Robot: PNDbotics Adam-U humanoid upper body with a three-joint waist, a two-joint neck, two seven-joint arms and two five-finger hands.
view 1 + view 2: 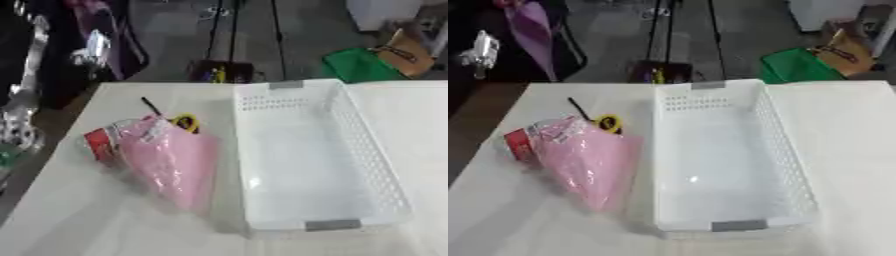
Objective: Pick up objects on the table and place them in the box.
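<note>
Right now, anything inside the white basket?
Nothing visible inside the white basket; its floor shows bare. The pink bag lies outside, on its left, partly covering a yellow-and-black item.

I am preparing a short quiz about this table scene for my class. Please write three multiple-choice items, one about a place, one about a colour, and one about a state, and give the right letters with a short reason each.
1. Where does the pink plastic bag beside the red-labelled bottle lie?
A. inside the basket
B. on the table, left of the basket
C. on the floor

2. What colour is the perforated plastic basket?
A. white
B. green
C. black

3. What is the state of the basket?
A. full
B. tipped over
C. upright and empty

Answers:
1 B: the bag rests on the white table beside the basket's left wall.
2 A: its walls and floor are white, with grey handle clips.
3 C: it stands open side up, and only its bare floor shows.
</note>
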